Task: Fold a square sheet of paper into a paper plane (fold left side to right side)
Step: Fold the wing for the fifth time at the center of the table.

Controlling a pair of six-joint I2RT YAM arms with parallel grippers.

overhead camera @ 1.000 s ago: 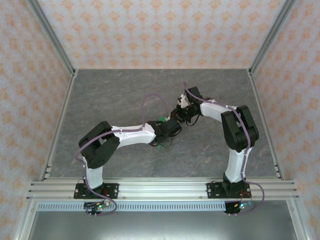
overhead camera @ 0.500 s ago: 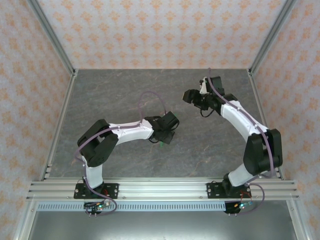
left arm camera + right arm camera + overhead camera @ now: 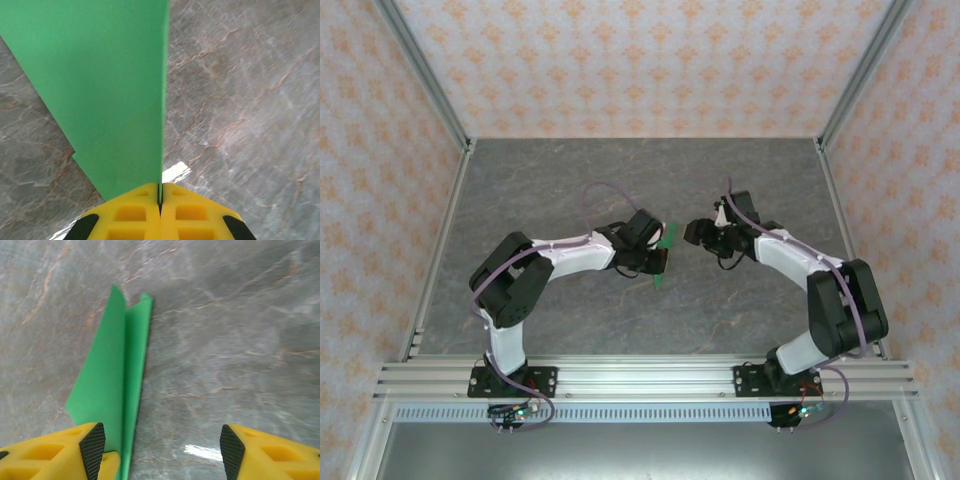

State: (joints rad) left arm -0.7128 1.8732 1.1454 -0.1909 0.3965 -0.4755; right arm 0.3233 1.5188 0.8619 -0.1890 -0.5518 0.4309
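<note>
Got the paper plane (image 3: 115, 100) clamped edge-up in the left gripper (image 3: 161, 192), middle of the table (image 3: 550, 180). Just at its 3 o'clock: right gripper (image 3: 162, 445), fingers spread apart, close beside the paper.

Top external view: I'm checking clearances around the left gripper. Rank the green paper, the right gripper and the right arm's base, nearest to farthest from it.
1. The green paper: clamped in the left gripper, mid-table.
2. The right gripper: just to the right, across a small gap, open.
3. The right arm's base: at the near edge, on the right.
</note>
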